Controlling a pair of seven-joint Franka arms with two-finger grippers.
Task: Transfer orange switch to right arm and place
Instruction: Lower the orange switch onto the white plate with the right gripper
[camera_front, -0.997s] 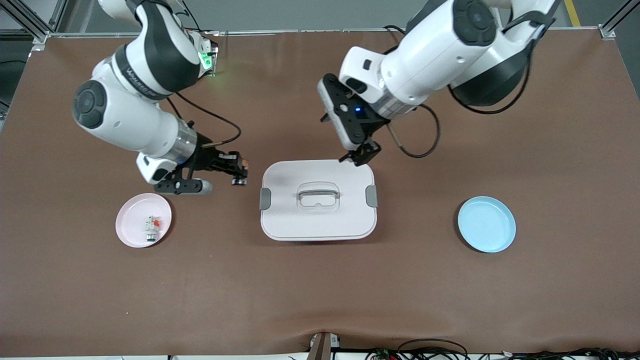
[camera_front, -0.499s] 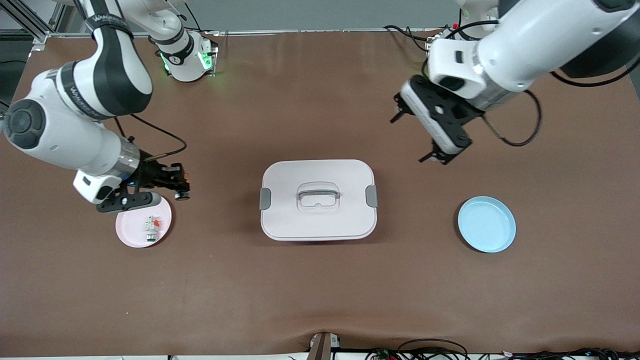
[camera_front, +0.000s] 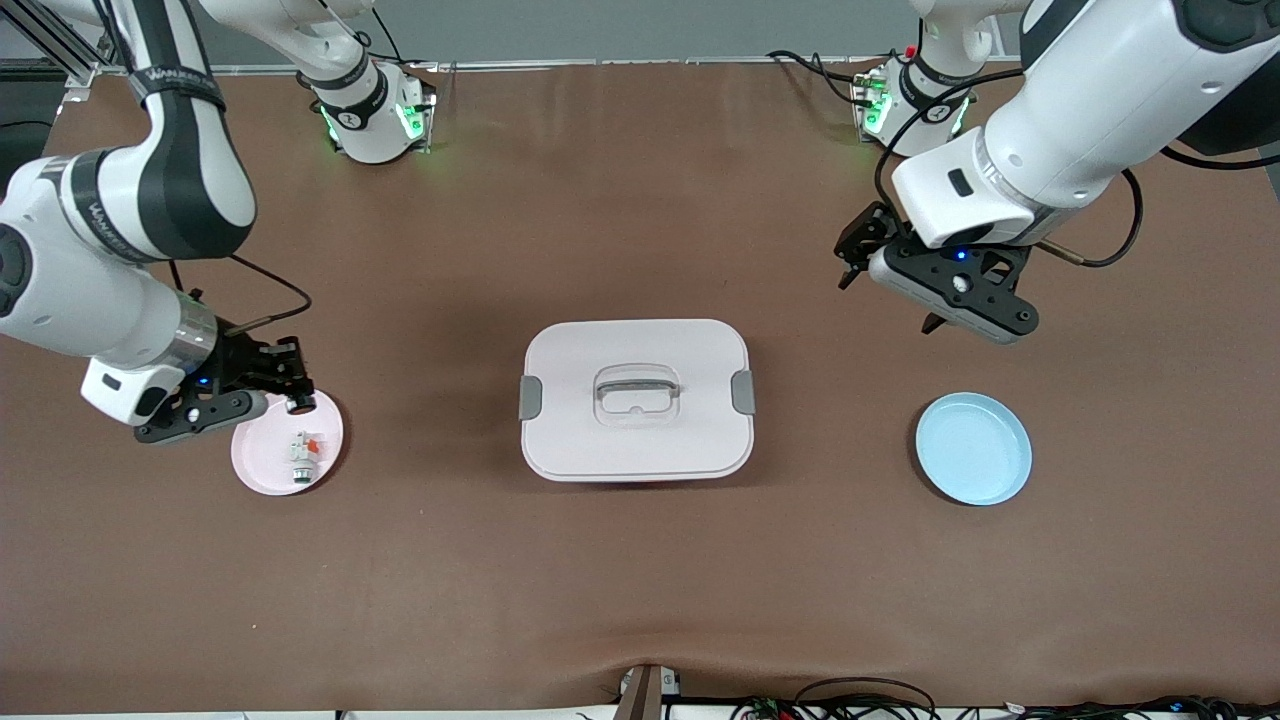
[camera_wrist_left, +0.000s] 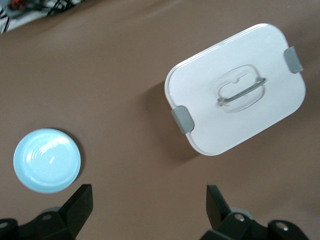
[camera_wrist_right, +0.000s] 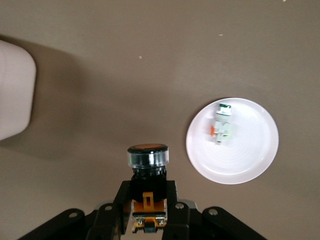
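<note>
The orange switch (camera_front: 298, 403) (camera_wrist_right: 148, 159), a stubby black part with an orange top, is clamped in my right gripper (camera_front: 292, 392) (camera_wrist_right: 148, 192). That gripper is shut on it and hangs over the rim of the pink plate (camera_front: 262, 470) (camera_wrist_right: 252, 162). My left gripper (camera_front: 892, 286) (camera_wrist_left: 148, 197) is open and holds nothing. It hovers over bare table between the white lidded box (camera_front: 636, 445) (camera_wrist_left: 235, 125) and the blue plate (camera_front: 973, 447) (camera_wrist_left: 46, 160).
A white-grey part with a small red tab (camera_front: 303, 453) (camera_wrist_right: 221, 127) lies on the pink plate. The lidded box with grey clips and a handle sits mid-table. The blue plate lies toward the left arm's end.
My right gripper has carried the switch away from the box to the pink plate's rim. My left gripper has pulled away from the box toward its own end of the table, staying open.
</note>
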